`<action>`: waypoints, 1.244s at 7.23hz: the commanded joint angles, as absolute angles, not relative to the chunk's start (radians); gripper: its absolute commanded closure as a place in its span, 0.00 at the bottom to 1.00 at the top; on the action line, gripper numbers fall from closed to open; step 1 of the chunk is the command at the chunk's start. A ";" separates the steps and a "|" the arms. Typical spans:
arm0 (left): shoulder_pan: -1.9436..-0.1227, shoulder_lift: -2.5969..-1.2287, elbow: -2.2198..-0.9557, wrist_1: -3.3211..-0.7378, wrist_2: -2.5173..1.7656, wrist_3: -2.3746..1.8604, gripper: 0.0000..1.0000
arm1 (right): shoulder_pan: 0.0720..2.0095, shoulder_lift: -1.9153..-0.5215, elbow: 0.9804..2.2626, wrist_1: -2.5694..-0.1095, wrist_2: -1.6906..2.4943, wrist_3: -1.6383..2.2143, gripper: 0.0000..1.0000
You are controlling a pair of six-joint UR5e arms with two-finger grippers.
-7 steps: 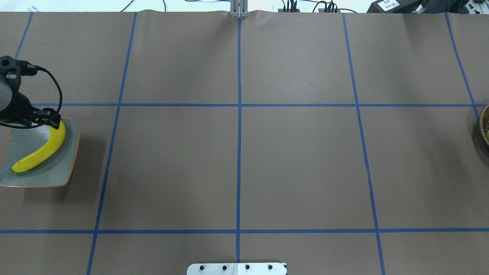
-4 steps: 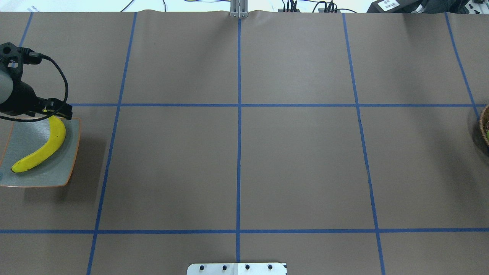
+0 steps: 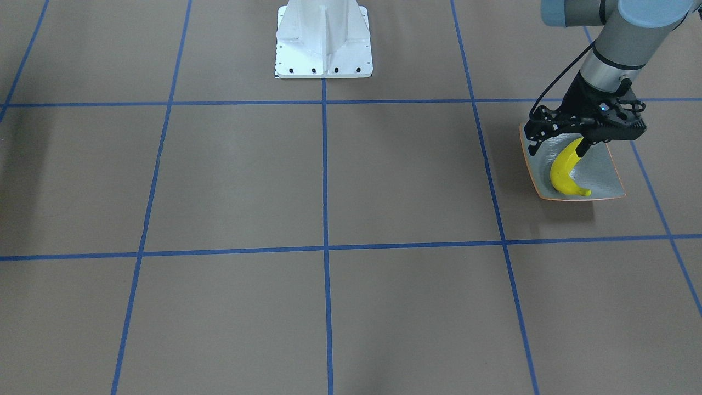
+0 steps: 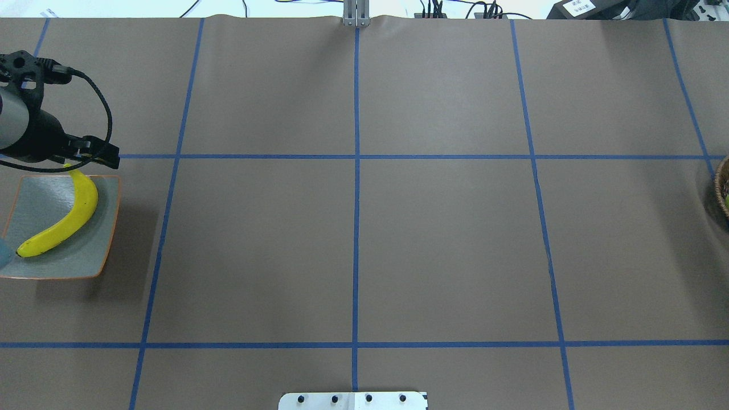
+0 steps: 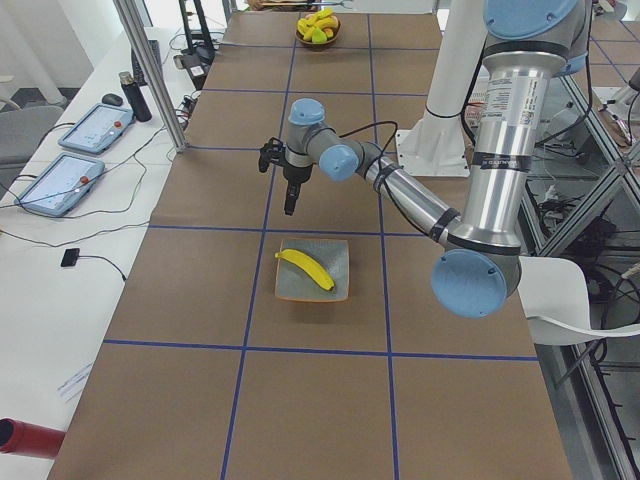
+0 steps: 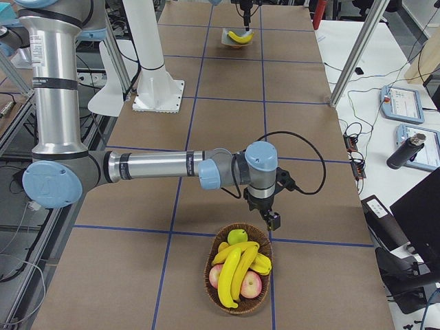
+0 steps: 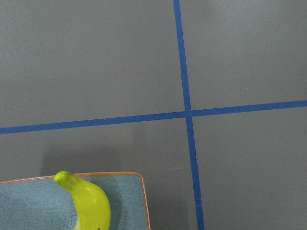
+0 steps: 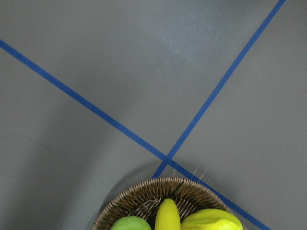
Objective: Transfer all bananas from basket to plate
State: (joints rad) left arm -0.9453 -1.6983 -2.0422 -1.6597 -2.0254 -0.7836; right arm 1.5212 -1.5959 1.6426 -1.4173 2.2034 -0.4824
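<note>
Front-facing view: the left tool (image 3: 558, 148) is hanging spread wide over the far edge (away from the robot) of the square, glossy grey-green plate (image 3: 600, 171) with a thin orange-brown rim. It is gripping nothing. One bright yellow curved banana (image 3: 565, 174) is lying free in the plate on the brown paper-covered desk (image 3: 219, 181). Left-end view: that tool is standing well above the desk, apart from the fruit. Judgement: it should be rising straight and clearing the rim before swinging off, so the banana is not nudged. Right-end view: the right tool (image 6: 273, 218) is hovering just beside the round wicker basket (image 6: 208, 271); I cannot tell how its fingers are set. The remaining yellow bananas (image 6: 234, 269) are resting on top of red and green apples (image 6: 251, 283). Judgement: it should be coming down over the topmost banana, jaws across its middle, keeping off the apples. Left wrist view: only the banana's stem end and a plate corner are showing. Right wrist view: only the basket rim and fruit tops are showing. Overhead view: against a second ago, the left tool is drawing off the banana's far end toward the tape line, while the banana is staying put.
</note>
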 commanded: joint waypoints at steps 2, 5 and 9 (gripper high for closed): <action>-0.945 -1.700 -2.045 -1.660 -2.022 -0.784 0.00 | 1.568 -1.689 1.554 -1.283 2.201 -0.569 0.00; -0.946 -1.700 -2.051 -1.661 -2.022 -0.784 0.00 | 1.588 -1.753 1.505 -1.091 2.194 -0.678 0.01; -0.948 -1.698 -2.057 -1.661 -2.022 -0.784 0.00 | 1.585 -1.787 1.506 -1.055 2.160 -0.772 0.23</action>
State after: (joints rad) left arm -0.9474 -1.6983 -2.0560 -1.6613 -2.0218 -0.7845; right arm 1.5862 -1.7826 1.5058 -1.0572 2.1617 -0.7605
